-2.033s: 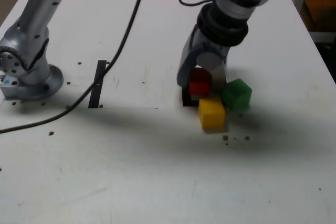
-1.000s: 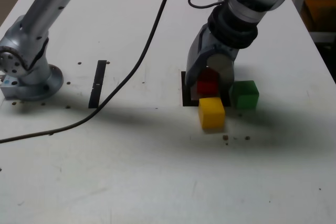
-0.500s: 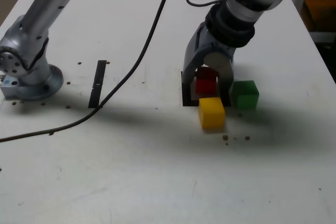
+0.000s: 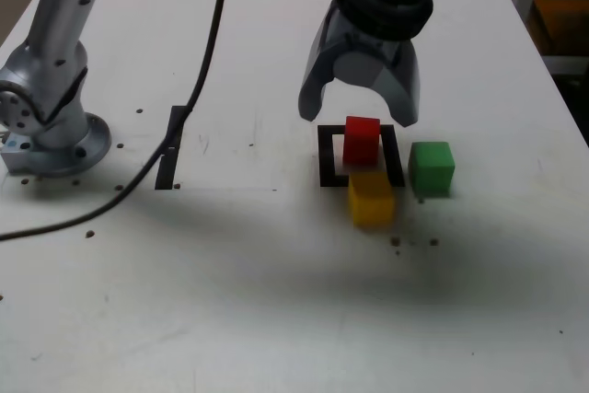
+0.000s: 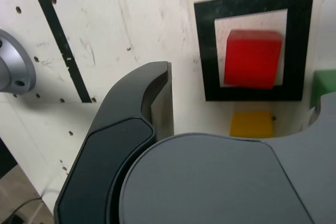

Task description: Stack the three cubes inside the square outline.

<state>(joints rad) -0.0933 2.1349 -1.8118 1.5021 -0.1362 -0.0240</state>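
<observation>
Since a second ago, my arm's gripper (image 4: 359,120) has lifted off the small matte red cube (image 4: 362,141) and its jaws have spread wide; they now hang apart and empty above it, touching nothing. I see the red cube standing alone inside the thin black tape square outline (image 4: 326,156), on its white centre. The wrist view confirms this: the red cube (image 5: 252,59) sits within the square outline (image 5: 204,51), toward one side of the white patch.

The small matte yellow cube (image 4: 372,200) rests on the white counter (image 4: 276,301) just outside the outline's near edge, in the arm's shadow. The small matte green cube (image 4: 431,168) rests on the counter just beside the outline, at the exterior view's right. None of the three cubes is stacked on another.

At the exterior view's left, I see the arm's grey metal base (image 4: 46,117), a straight black tape strip (image 4: 171,146) and a black cable (image 4: 198,89) trailing across the counter.
</observation>
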